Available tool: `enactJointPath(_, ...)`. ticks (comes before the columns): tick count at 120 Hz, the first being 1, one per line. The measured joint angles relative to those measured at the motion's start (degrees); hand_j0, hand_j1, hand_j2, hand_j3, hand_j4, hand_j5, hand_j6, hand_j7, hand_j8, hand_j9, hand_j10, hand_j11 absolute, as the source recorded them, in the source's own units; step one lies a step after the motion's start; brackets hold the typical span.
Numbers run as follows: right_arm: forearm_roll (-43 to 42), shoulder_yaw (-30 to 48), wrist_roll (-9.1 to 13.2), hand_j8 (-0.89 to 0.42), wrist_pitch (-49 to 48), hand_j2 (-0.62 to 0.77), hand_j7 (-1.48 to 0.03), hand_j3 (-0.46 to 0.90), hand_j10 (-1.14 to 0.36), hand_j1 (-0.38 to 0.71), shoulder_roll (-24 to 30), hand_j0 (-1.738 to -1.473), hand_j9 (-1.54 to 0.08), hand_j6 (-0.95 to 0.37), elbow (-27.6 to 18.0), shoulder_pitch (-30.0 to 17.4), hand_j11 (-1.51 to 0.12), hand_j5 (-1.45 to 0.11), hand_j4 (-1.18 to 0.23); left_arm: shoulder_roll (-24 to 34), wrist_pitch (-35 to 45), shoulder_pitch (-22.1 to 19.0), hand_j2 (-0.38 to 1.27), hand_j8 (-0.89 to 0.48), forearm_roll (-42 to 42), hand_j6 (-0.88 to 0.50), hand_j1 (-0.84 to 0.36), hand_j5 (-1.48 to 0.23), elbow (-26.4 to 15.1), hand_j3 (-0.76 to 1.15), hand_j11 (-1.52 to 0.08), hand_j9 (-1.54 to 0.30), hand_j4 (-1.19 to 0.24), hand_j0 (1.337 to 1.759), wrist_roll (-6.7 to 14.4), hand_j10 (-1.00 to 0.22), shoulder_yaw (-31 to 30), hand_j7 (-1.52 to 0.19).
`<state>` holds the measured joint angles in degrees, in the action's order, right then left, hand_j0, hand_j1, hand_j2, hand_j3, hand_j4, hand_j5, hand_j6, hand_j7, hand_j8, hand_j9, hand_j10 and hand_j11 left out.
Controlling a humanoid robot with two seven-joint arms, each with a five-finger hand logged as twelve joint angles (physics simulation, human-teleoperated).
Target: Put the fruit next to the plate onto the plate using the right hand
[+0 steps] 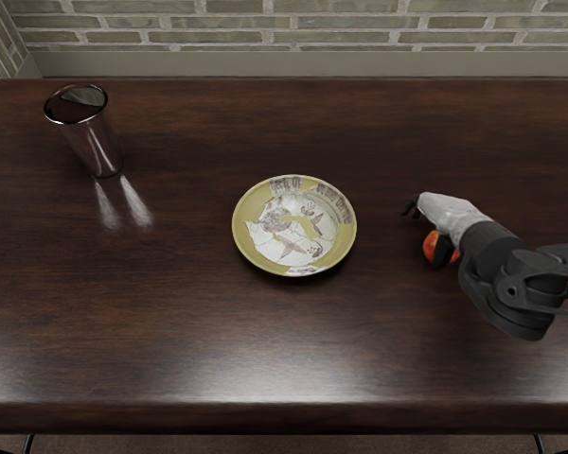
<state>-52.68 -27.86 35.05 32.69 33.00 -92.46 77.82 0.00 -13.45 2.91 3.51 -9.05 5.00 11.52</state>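
Observation:
A round plate (248, 203) with a yellow rim and a painted white centre lies in the middle of the dark wooden table. To its right a small orange-red fruit (431, 246) rests on the table, mostly hidden under my right hand (434, 227). The hand's arm comes in from the right edge. Its grey back covers the fruit and the dark fingers curl down around it, touching or nearly touching it. A firm grasp cannot be made out. The plate holds nothing.
A shiny metal cup (85, 128) stands upright at the far left back of the table. A brick wall runs behind the table's far edge.

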Motion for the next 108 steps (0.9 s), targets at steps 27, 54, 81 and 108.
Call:
enactJointPath(27,0.0,-0.6,-0.1,-0.35,-0.1,-0.08,-0.45,0.00,-0.35,0.06,1.2,-1.657,-0.46,-0.35,0.0,-0.1,-0.46,-0.46,-0.35,0.0,0.0,0.1,0.00,0.00,0.0,0.00,0.35,0.00,0.0,0.00,0.00,0.00,0.00,1.658,0.0,0.00,0.0,0.00)
enactJointPath(54,-0.1,-0.8,0.0,-0.30,-0.1,-0.06,-0.39,0.00,-0.30,0.00,3.2,-1.658,-0.39,-0.30,0.1,-0.2,-0.39,-0.39,-0.30,0.0,0.0,0.1,0.00,0.00,0.0,0.00,0.35,0.00,0.0,0.00,0.00,0.00,0.00,1.658,0.0,0.00,0.0,0.00)
enactJointPath(81,0.0,-0.8,0.0,-0.35,-0.3,-0.07,-0.45,0.00,-0.35,0.07,3.6,-1.658,-0.45,-0.35,0.1,-0.3,-0.45,-0.46,-0.35,0.0,0.0,0.1,0.00,0.00,0.0,0.00,0.35,0.00,0.0,0.00,0.00,0.00,0.00,1.658,0.0,0.00,0.0,0.00)
enactJointPath(108,0.2,-0.8,0.0,-0.40,-0.3,-0.08,-0.51,0.00,-0.39,0.12,2.9,-1.658,-0.51,-0.40,0.1,-0.6,-0.51,-0.51,-0.39,0.0,0.0,0.1,0.00,0.00,0.0,0.00,0.35,0.00,0.0,0.00,0.00,0.00,0.00,1.658,0.0,0.00,0.0,0.00)
